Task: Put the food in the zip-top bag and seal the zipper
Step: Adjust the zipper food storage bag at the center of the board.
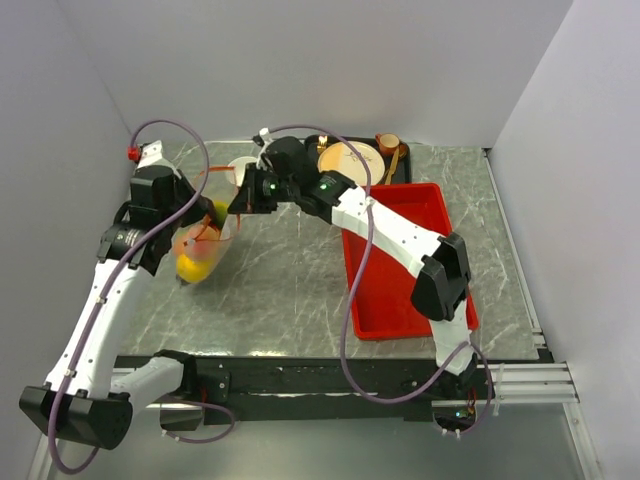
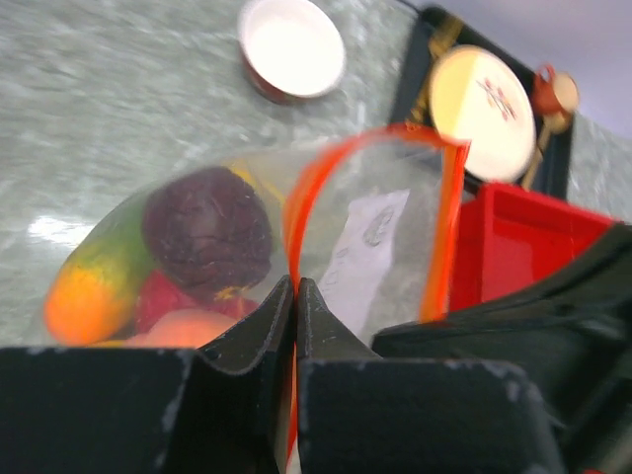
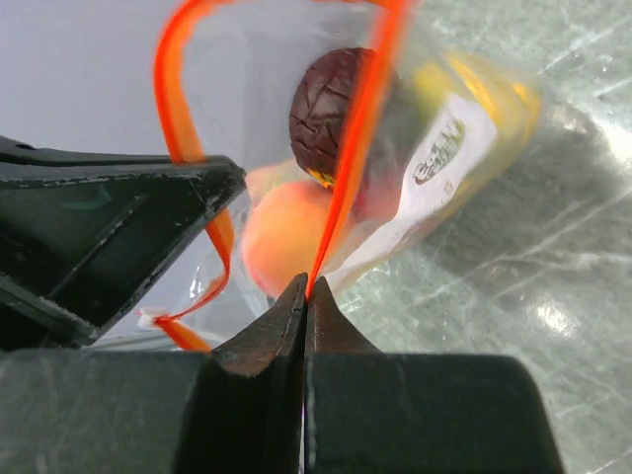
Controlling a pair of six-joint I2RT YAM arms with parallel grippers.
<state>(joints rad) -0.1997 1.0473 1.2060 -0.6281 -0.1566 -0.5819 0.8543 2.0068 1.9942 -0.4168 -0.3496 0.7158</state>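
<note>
The clear zip-top bag (image 1: 202, 248) hangs between both grippers at the table's left, with toy fruits inside: a dark plum (image 2: 207, 232), an orange-green mango (image 2: 94, 286), a peach (image 3: 286, 237) and a yellow piece (image 1: 194, 266). Its orange-red zipper strip (image 2: 370, 148) forms an open loop at the mouth. My left gripper (image 2: 294, 286) is shut on the strip at one side. My right gripper (image 3: 307, 286) is shut on the strip (image 3: 355, 128) at the other side. A small white slider tab (image 3: 148, 319) shows at one strip end.
A red tray (image 1: 405, 262) lies to the right under the right arm. A dark tray with a cream plate (image 1: 350, 160) and a cup (image 1: 388, 143) stands at the back. A white bowl (image 2: 292, 46) sits behind the bag.
</note>
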